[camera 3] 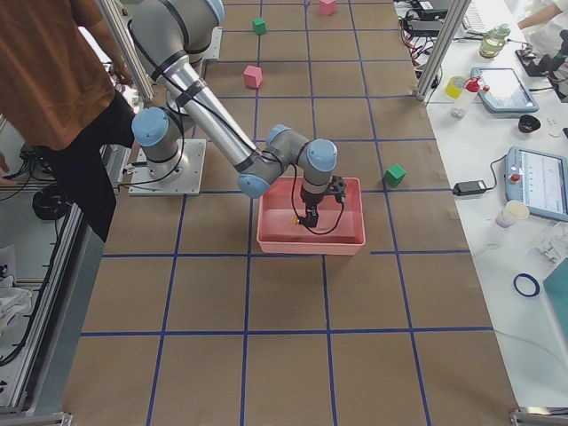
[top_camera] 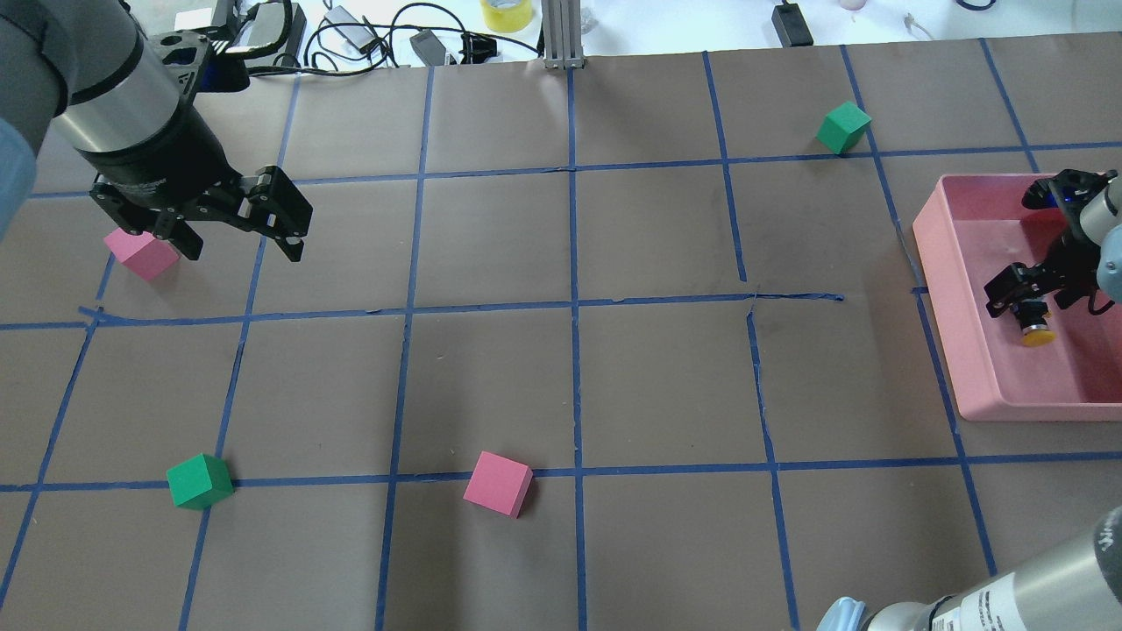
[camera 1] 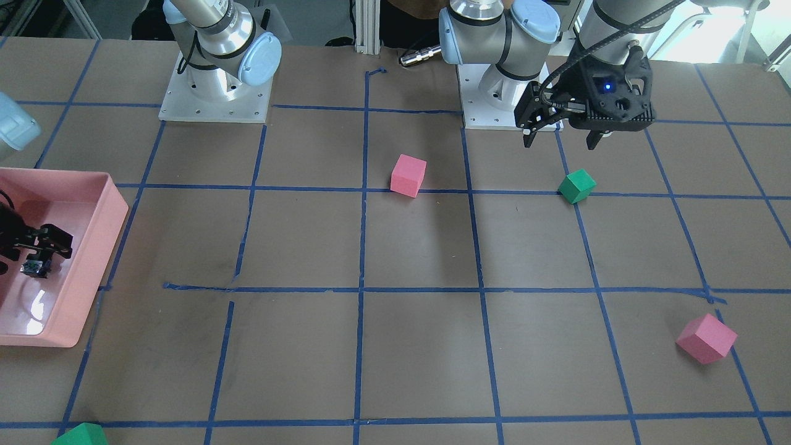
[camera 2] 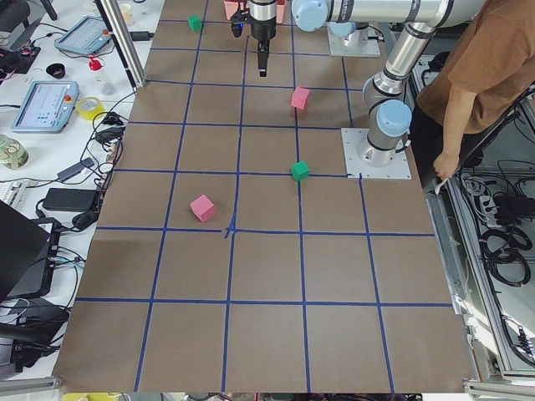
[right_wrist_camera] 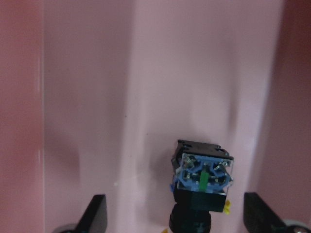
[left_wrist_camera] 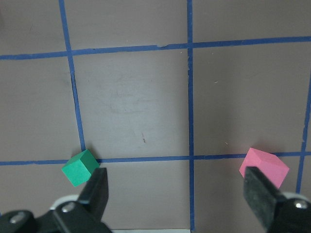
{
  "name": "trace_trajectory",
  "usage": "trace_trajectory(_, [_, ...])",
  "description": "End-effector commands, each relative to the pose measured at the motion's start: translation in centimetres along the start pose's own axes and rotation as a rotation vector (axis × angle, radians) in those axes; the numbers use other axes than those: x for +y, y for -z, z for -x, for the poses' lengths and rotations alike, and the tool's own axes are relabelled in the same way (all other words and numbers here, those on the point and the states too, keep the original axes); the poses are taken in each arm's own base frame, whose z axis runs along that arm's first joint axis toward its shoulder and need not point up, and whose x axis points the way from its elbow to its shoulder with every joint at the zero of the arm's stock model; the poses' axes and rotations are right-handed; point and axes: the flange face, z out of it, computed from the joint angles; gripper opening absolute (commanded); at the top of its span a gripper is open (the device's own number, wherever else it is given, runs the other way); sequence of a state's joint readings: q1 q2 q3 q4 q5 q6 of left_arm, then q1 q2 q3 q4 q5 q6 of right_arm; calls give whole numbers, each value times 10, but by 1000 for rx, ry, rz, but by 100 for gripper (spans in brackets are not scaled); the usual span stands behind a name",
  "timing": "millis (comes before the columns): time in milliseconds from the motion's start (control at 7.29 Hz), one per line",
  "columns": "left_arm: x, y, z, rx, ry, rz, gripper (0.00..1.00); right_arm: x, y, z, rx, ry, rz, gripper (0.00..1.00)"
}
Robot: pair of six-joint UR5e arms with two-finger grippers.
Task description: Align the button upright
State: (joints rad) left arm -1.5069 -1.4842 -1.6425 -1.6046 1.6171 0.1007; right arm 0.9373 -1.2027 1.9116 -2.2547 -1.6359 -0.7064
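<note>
the button [right_wrist_camera: 201, 182] lies in the pink tray [top_camera: 955, 263] at 3 o'clock on the counter [top_camera: 666, 394], between the wide right jaws, untouched; the left jaws hang wide too. likely light, rigid, slick plastic: pinch across its flat black sides.

Brown table [camera 1: 420, 247] w/ blue grid [camera 1: 362, 247], cluttered bench [camera 2: 29, 180]

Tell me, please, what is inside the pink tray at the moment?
The button sits in the pink tray, between the open fingers of the right gripper, which reaches into it. Nothing else shows, though the arm covers part of the floor.
</note>
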Motion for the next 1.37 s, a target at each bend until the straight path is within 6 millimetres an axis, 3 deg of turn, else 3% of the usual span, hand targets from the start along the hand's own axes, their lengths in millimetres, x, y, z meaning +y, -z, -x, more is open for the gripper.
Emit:
trace_trajectory(0, [0, 0, 0, -1, 0, 0, 100, 1, -1, -1, 9, 5, 9, 100])
trace_trajectory(1235, [1, -1, 1, -7, -2, 5, 100, -2, -7, 6, -44, -11, -24, 98])
